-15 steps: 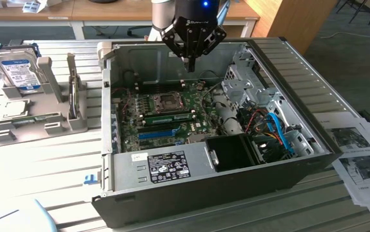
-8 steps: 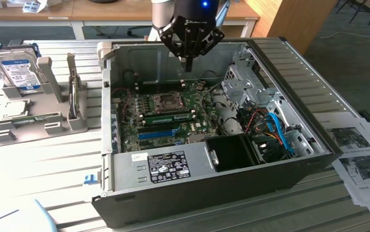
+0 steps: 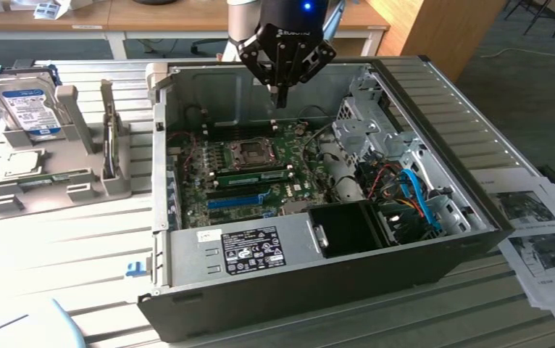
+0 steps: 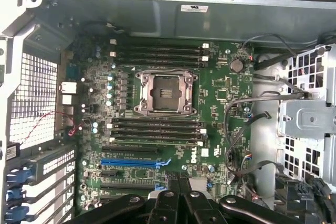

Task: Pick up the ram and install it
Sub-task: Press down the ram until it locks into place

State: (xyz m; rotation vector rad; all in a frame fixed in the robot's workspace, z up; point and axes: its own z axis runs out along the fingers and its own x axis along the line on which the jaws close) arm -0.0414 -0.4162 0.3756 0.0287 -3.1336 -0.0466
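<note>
My gripper (image 3: 280,96) hangs shut above the open computer case (image 3: 288,290), its fingers pressed together to a point with nothing between them. It is over the far part of the motherboard (image 3: 258,170). A long green stick that looks like the ram (image 3: 255,176) stands on edge in a memory slot just in front of the CPU socket (image 3: 251,151), well below the fingertips and apart from them. In the wrist view the shut gripper (image 4: 178,182) sits over the motherboard (image 4: 220,93), near the CPU socket (image 4: 166,93) and the rows of dark memory slots (image 4: 155,132).
A bright-blue slot (image 3: 234,201) lies nearer the case front. Cables and a drive cage (image 3: 364,123) fill the case toward the exterior view's right. A grey holder (image 3: 46,188) with a hard drive (image 3: 26,109) stands at the exterior view's left. Papers (image 3: 538,232) lie at its right.
</note>
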